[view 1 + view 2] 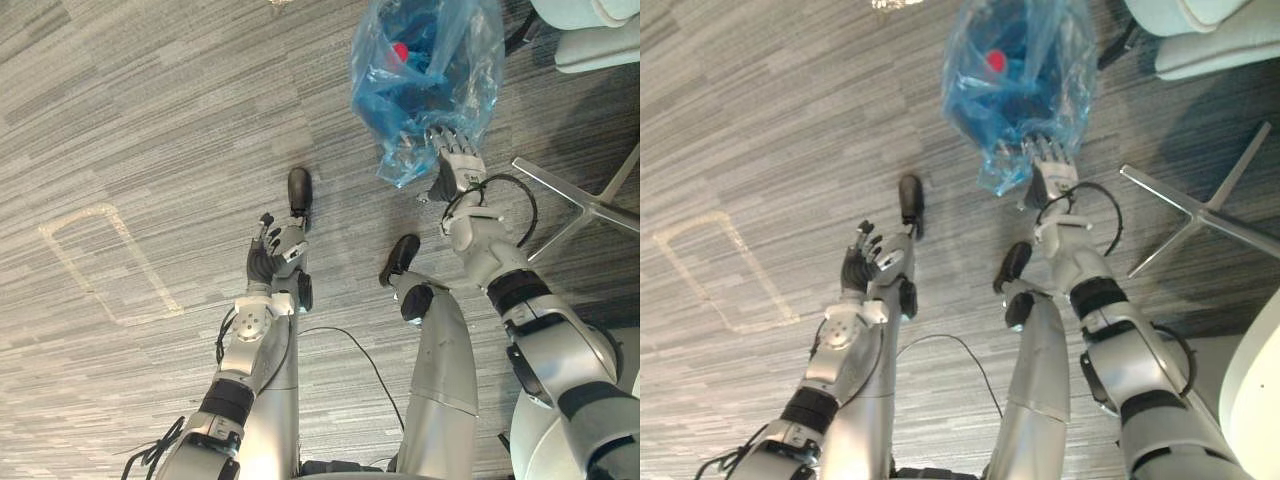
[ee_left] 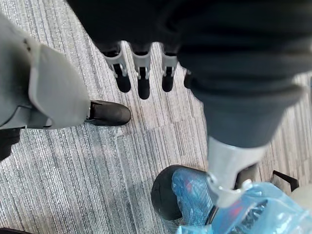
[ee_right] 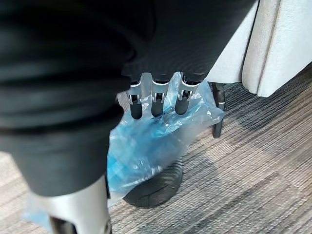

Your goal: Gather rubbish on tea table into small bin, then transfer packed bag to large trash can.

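Right wrist view: right robot hand [image 3: 156, 100] open at the bag [image 3: 146, 146], its bottom down inside the bin [image 3: 158, 187] — left robot hand [image 1: 268, 258] spread, idle — so it's the transfer step, I'd judge; next, move the right hand away.

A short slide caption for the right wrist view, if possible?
Right hand open over the blue plastic bag, black bin beneath it.

Frame edge crops blue bag [image 1: 425, 70]; small bin [image 3: 156, 187] mostly hidden behind it.
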Motion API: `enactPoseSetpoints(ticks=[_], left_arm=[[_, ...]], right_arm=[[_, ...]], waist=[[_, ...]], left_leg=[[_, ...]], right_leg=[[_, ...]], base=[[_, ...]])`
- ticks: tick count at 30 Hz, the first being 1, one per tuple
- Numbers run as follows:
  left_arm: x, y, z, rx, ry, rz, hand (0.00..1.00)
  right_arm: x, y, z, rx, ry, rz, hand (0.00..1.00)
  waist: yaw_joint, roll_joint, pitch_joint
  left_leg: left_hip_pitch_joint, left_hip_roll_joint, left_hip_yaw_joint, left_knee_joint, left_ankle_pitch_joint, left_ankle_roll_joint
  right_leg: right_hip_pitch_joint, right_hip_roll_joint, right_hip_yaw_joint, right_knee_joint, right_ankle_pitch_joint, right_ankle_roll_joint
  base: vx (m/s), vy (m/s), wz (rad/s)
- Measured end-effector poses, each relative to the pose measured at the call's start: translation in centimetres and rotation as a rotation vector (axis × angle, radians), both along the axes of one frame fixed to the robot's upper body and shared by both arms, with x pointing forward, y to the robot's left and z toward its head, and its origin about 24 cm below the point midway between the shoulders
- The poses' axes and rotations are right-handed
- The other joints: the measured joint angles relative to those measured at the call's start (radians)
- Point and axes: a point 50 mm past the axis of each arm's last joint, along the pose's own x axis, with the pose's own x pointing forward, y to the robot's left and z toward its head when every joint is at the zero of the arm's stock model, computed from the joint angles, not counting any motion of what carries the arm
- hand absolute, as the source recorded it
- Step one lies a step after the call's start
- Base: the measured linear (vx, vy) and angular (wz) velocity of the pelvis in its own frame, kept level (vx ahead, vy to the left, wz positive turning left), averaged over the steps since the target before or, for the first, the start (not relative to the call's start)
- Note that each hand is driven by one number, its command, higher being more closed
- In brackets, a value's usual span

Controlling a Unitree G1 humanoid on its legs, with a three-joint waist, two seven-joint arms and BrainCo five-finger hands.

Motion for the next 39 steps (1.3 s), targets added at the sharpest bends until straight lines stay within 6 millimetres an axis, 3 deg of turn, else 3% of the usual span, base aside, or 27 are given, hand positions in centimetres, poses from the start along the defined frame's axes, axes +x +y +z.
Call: enactPoseSetpoints(ticks=[7,8,17,34,39], left_arm=[[0.0,0.0,0.4,-0.016,-0.016,0.003,0.0],[0.0,-0.1,0.5,-0.018,-0.018,0.003,0.0],[0.0,0.1,0.8,-0.025,-0.031,0.026,0.0],[0.1,0.5,0.9,-0.028,-0.031,0.057,0.0],[0.1,0.3,1.0,-0.021,-0.038,0.057,0.0]], right_arm=[[-0.1,-0.4,0.3,0.0,-0.03,-0.03,0.0],[-0.2,-0.4,0.3,0.007,-0.037,-0.033,1.0],[-1.5,0.4,1.8,0.084,-0.204,-0.005,1.0],[-2.4,0.2,2.3,0.266,-0.266,0.019,1.0],[-3.3,1.3,3.3,0.324,-0.329,0.088,1.0]], waist=[[0.002,0.0,0.0],[0.001,0.0,0.0],[0.0,0.0,0.0],[0.004,0.0,0.0],[0.003,0.0,0.0]], left_leg=[[-0.012,-0.002,-0.005,0.017,0.013,0.003],[-0.012,-0.002,-0.006,0.017,0.009,0.003],[-0.01,0.002,-0.004,0.019,0.015,0.003],[0.007,0.003,-0.004,0.014,0.011,0.002],[0.008,0.008,-0.007,0.033,0.013,0.0]], right_leg=[[-0.004,-0.005,-0.006,0.014,-0.008,-0.001],[-0.004,-0.004,-0.007,0.015,-0.008,-0.001],[-0.002,-0.002,-0.007,0.014,-0.006,-0.003],[0.016,0.0,-0.007,0.008,-0.006,-0.003],[0.026,0.004,-0.009,0.009,-0.006,-0.003]], base=[[0.0,-0.004,0.04],[0.0,0.0,0.0],[0.0,0.0,-0.01],[0.0,0.0,0.0],[0.0,0.0,0.0]])
